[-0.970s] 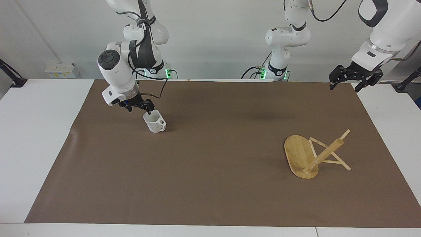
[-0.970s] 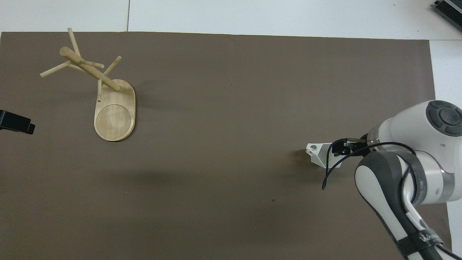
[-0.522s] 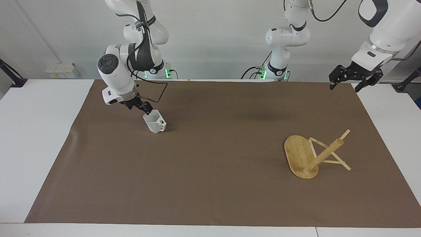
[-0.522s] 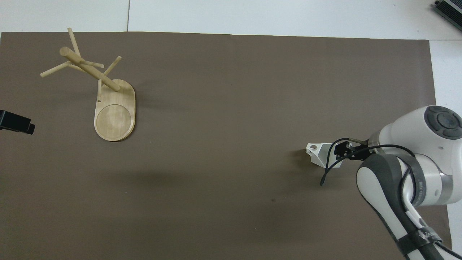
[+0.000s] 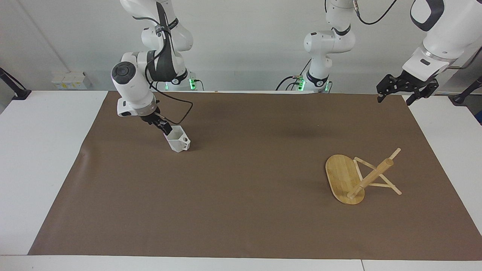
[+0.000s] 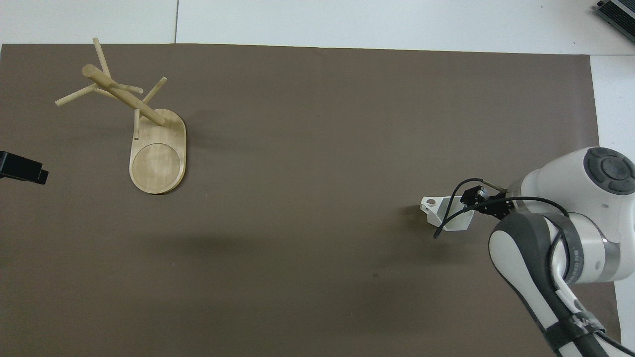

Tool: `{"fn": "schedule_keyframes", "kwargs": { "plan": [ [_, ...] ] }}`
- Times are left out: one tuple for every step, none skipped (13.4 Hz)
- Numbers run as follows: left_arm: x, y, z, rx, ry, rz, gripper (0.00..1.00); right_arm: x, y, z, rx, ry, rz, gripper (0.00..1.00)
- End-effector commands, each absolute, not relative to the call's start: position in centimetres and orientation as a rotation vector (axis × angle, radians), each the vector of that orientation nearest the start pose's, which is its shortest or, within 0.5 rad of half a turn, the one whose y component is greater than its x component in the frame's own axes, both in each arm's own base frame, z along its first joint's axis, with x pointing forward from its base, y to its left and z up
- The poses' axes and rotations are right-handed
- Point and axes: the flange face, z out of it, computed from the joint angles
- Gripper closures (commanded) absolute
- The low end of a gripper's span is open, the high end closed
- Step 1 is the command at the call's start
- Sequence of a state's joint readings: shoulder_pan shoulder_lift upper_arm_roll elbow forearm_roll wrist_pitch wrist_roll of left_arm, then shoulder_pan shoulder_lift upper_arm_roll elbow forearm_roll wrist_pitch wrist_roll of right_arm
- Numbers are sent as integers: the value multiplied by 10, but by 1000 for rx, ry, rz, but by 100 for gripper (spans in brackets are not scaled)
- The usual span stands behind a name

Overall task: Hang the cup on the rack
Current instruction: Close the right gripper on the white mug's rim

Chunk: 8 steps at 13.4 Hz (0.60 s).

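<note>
The white faceted cup (image 5: 179, 142) (image 6: 445, 216) sits on the brown mat at the right arm's end of the table. Its pierced handle points toward the left arm's end. My right gripper (image 5: 164, 128) (image 6: 474, 198) is open, its fingertips right at the cup's rim on the side nearer the right arm's end. Whether they touch it I cannot tell. The bamboo rack (image 5: 357, 177) (image 6: 158, 157) stands at the left arm's end, with its oval base flat and thin pegs crossing the post. My left gripper (image 5: 395, 98) (image 6: 22, 168) waits open in the air over the mat's edge, away from the rack.
The brown mat (image 5: 248, 188) covers most of the white table (image 5: 41, 150). A black cable loops from the right wrist (image 5: 180, 113) beside the cup. Both arm bases stand along the table's edge nearest the robots.
The right wrist has turned and its gripper has come closer onto the cup's rim. The cup, the rack and the left arm have not moved.
</note>
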State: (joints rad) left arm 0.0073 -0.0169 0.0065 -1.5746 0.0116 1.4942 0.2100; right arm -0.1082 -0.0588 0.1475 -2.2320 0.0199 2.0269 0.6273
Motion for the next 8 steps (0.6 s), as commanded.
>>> {"fn": "schedule_keyframes", "kwargs": {
  "plan": [
    [536, 10, 626, -3101, 322, 108, 0, 493, 23, 369, -3021, 959, 221, 0],
    [536, 10, 626, -3101, 322, 108, 0, 493, 26, 368, -3026, 946, 224, 0],
    [536, 10, 626, -3101, 320, 112, 0, 492, 28, 368, -3028, 939, 223, 0],
    [536, 6, 625, -3099, 341, 119, 0, 492, 28, 368, -3029, 936, 224, 0],
    [536, 1, 625, -3097, 351, 119, 0, 492, 30, 368, -3033, 927, 228, 0],
    [536, -1, 626, -3097, 351, 107, 0, 492, 31, 368, -3034, 925, 228, 0],
    [535, 1, 626, -3097, 355, 124, 0, 492, 32, 368, -3034, 923, 228, 0],
    [530, -1, 628, -3097, 360, 143, 0, 493, 32, 368, -3037, 914, 223, 0]
  ]
}}
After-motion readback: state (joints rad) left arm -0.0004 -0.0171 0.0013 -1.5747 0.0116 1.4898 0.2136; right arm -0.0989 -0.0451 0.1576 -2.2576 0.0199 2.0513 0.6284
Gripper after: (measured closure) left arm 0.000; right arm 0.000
